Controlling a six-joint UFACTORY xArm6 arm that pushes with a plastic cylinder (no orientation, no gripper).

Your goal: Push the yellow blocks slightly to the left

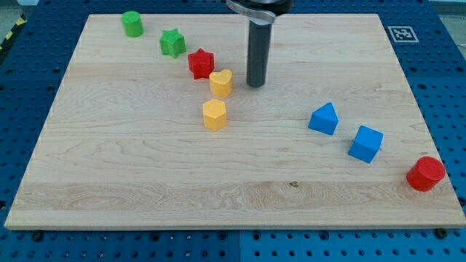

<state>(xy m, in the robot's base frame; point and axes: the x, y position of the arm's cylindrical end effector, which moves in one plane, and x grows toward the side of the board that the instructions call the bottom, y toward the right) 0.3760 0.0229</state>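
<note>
A yellow heart block (pixel 221 83) sits near the board's upper middle, just right of and below a red star block (pixel 201 63). A yellow hexagon block (pixel 215 115) lies a little below it, apart from it. My tip (pixel 255 85) rests on the board to the right of the yellow heart, with a small gap between them. The rod rises from there to the view's top.
A green cylinder (pixel 132 23) and a green star (pixel 172 43) lie at the upper left. A blue triangular block (pixel 324 118), a blue cube (pixel 365 144) and a red cylinder (pixel 425 174) run down the right side. The wooden board (pixel 145 182) rests on a blue perforated table.
</note>
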